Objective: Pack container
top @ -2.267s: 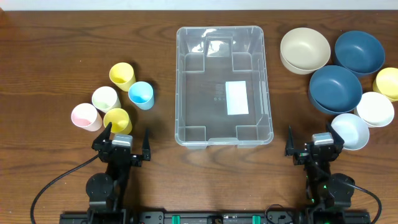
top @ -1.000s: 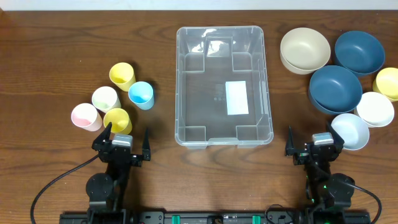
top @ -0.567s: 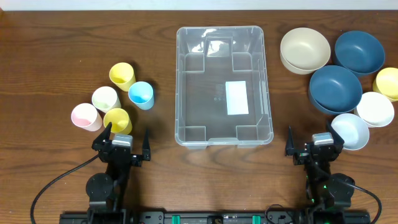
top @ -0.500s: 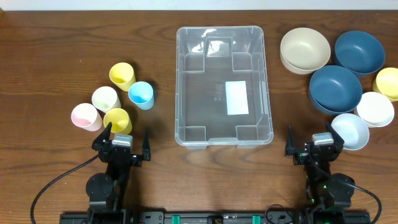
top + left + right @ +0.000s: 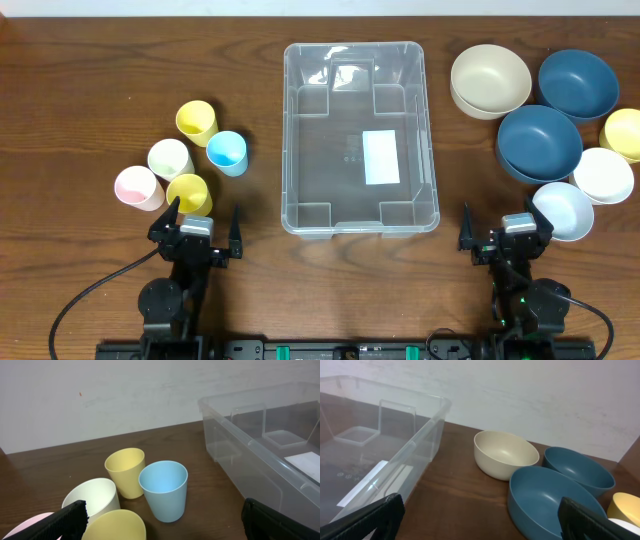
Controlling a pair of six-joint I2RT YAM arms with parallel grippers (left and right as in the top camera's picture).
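The clear plastic container (image 5: 360,135) stands in the middle of the table, empty, a white label on its base. It also shows in the left wrist view (image 5: 272,455) and in the right wrist view (image 5: 370,455). My left gripper (image 5: 198,222) is open and empty near the front edge, just in front of the cups. My right gripper (image 5: 505,226) is open and empty near the front edge, beside the pale blue bowl (image 5: 563,210). In both wrist views only the black fingertips (image 5: 70,519) (image 5: 375,517) show, spread wide.
Left of the container stand several cups: yellow (image 5: 196,121), light blue (image 5: 227,152), white (image 5: 170,158), pink (image 5: 138,187), yellow (image 5: 189,193). Right of it lie bowls: cream (image 5: 490,81), two dark blue (image 5: 578,84) (image 5: 540,142), yellow (image 5: 624,133), white (image 5: 603,175).
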